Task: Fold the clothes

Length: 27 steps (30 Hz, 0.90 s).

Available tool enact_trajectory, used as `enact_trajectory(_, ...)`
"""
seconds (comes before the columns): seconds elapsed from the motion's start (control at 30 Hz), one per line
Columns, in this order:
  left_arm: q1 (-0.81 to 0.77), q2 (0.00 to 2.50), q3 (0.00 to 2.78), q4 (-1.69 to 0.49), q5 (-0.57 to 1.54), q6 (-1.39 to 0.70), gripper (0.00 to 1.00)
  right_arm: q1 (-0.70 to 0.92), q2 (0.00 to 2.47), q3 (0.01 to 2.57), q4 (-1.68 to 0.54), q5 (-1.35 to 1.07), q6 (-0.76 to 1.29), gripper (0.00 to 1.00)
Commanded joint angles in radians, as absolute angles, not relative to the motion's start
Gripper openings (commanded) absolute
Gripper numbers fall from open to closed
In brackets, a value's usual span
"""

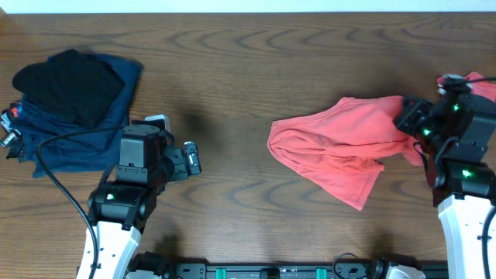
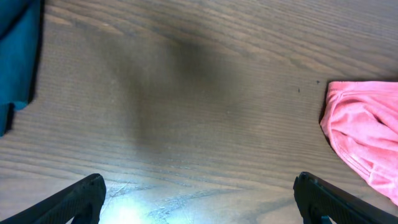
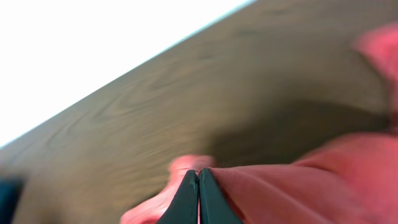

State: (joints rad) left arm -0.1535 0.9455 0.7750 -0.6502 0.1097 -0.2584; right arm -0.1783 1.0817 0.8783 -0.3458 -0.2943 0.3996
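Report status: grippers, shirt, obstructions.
Left gripper open, empty. Right gripper shut on coral T-shirt, crumpled. Navy and black garments far left, apart from it.

1 T-shirt (image 1: 333, 143), 2 pincers (image 1: 191, 160) (image 1: 408, 118), 1 pile (image 1: 66, 143)

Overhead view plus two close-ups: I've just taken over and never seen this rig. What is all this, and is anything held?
Two robot arms work at a wooden table. The wide picture looks down from above; the other two come from a camera on each wrist. A crumpled coral-red T-shirt lies right of centre, unfolded. The right hand is shut on its edge. The left hand is open and empty over bare wood. Far left lie navy garments with a black garment on top.
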Motion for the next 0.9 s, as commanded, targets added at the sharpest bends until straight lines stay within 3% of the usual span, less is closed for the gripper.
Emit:
enact_trajectory(0.0,-0.157,0.947,0.796,-0.645,0.120,-0.261,0.98,-0.130,1.080,0.940,-0.300,-0.543,0.249,0.01)
enact_trajectory(0.13,-0.157,0.947,0.796,-0.645,0.120,-0.261,0.98,-0.057,1.088,0.950,-0.200,-0.466,0.250,0.01)
enact_trajectory(0.23,-0.157,0.947,0.796,-0.645,0.120,-0.261,0.98,0.017,1.140,0.950,-0.056,-0.268,0.250,0.01)
enact_trajectory(0.47,-0.157,0.947,0.796,-0.619,0.120,-0.261,0.98,0.104,1.431,0.959,0.583,0.002,0.278,0.01)
enact_trajectory(0.57,-0.157,0.947,0.796,-0.603,0.121,-0.261,0.98,0.094,1.546,1.024,0.583,-0.007,0.372,0.07)
enact_trajectory(0.6,-0.157,0.947,0.796,-0.600,0.121,-0.261,0.98,0.092,1.565,1.044,0.538,-0.014,0.374,0.17)
enact_trajectory(0.63,-0.157,0.947,0.796,-0.599,0.121,-0.261,0.98,0.092,1.579,1.061,0.484,-0.015,0.373,0.38)
enact_trajectory(0.7,-0.157,0.947,0.796,-0.600,0.121,-0.261,0.98,0.090,1.590,1.090,0.352,-0.015,0.347,0.97)
enact_trajectory(0.87,-0.157,0.947,0.796,-0.600,0.146,-0.261,0.98,0.056,1.507,1.101,0.009,-0.015,0.227,0.99)
